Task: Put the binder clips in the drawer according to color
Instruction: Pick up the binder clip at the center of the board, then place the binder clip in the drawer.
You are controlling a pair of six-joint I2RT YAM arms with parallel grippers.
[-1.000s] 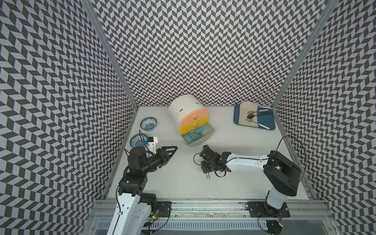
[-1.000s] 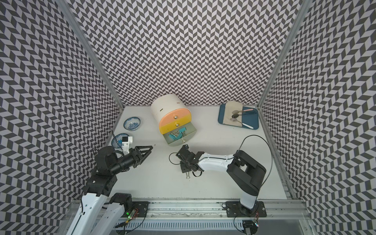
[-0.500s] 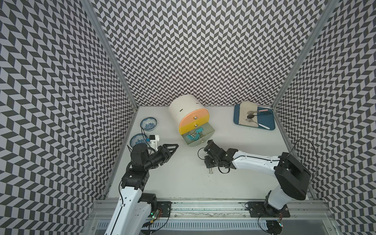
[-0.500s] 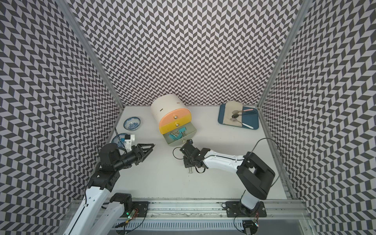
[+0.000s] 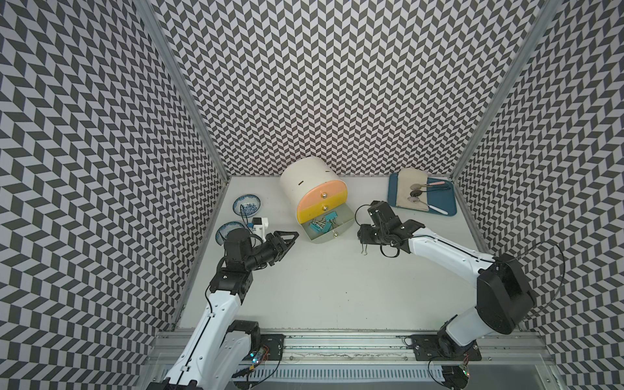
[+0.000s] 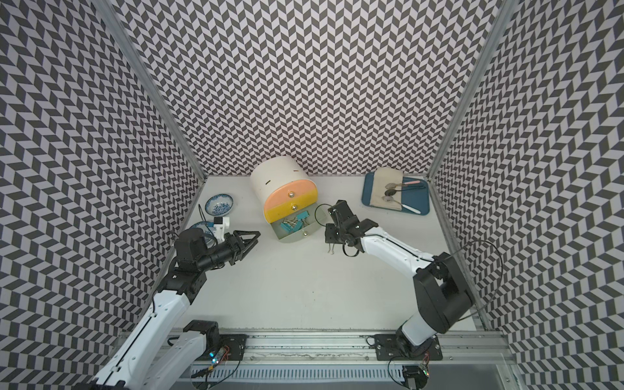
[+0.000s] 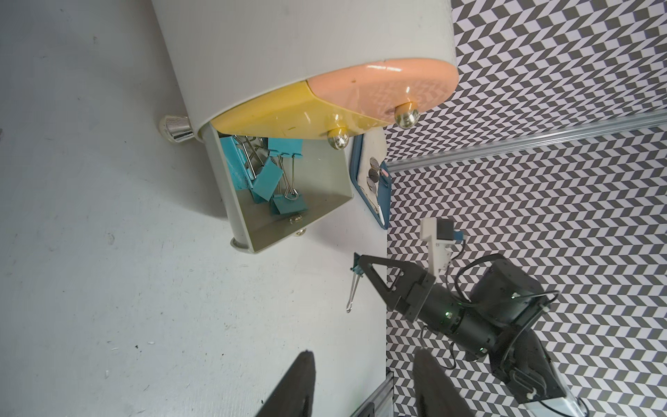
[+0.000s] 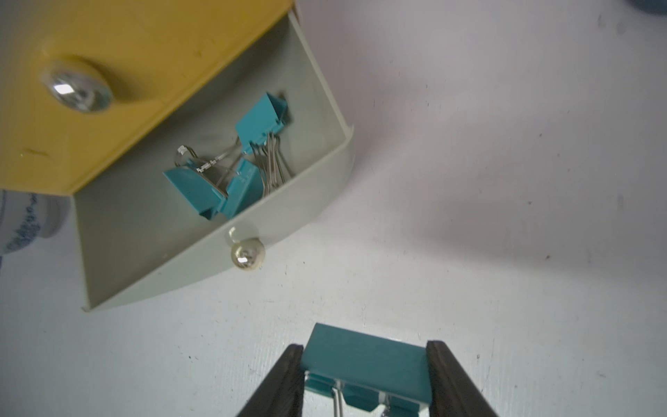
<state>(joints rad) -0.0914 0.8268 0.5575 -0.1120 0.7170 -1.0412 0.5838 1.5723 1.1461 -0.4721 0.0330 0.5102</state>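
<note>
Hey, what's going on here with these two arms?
The right gripper holds a teal clip close beside the cabinet's open bottom drawer, where several teal clips lie. The pink drawer and yellow drawer are shut. The left gripper hovers open and empty on the cabinet's other side.

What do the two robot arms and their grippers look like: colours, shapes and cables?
The left arm and right arm have white shells, black joint housings and thin black looping cables. The left gripper and right gripper have black fingers with triangular open frames.
</note>
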